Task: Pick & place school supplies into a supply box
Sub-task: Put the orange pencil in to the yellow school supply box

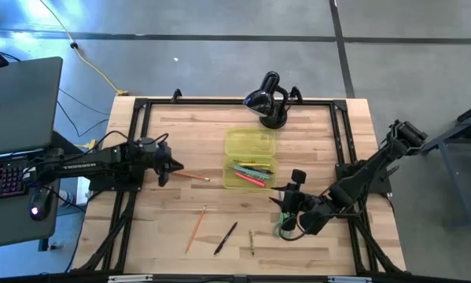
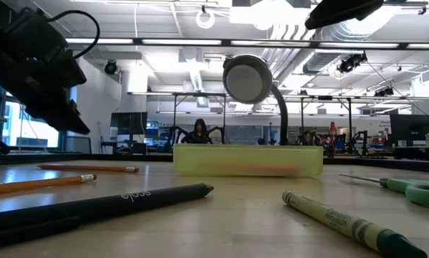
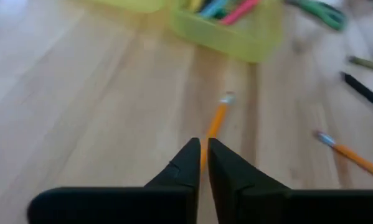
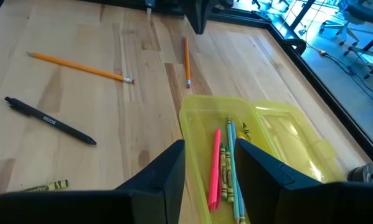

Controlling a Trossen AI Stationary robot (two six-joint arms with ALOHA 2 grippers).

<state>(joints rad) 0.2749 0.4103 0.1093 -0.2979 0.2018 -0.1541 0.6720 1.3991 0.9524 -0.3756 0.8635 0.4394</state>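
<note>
The yellow-green supply box (image 1: 249,157) lies open on the table's middle, with red, blue and green pens inside (image 4: 223,168). My left gripper (image 1: 174,167) points toward the table's right, fingers nearly shut (image 3: 203,144), over the end of an orange pencil (image 1: 194,178) that lies flat on the table (image 2: 89,168). My right gripper (image 1: 288,196) hovers open (image 4: 210,144) at the box's near right corner, above the green-handled scissors (image 1: 285,228). Near the front lie another orange pencil (image 1: 196,228), a black pen (image 1: 226,237) and a green crayon (image 1: 252,242). My left gripper's fingertips stand at the pencil's plain end (image 3: 206,142), coming slantwise from the table's left along the pencil. The low view shows the gripper above the flat-lying pencil. I cannot tell whether the fingers touch it.
A black domed lamp (image 1: 268,98) stands at the far edge behind the box. Black frame rails (image 1: 137,141) run along the table's left, right and far sides. A laptop (image 1: 19,102) sits off the table's left. Bare wood lies between the left gripper and the near-edge supplies.
</note>
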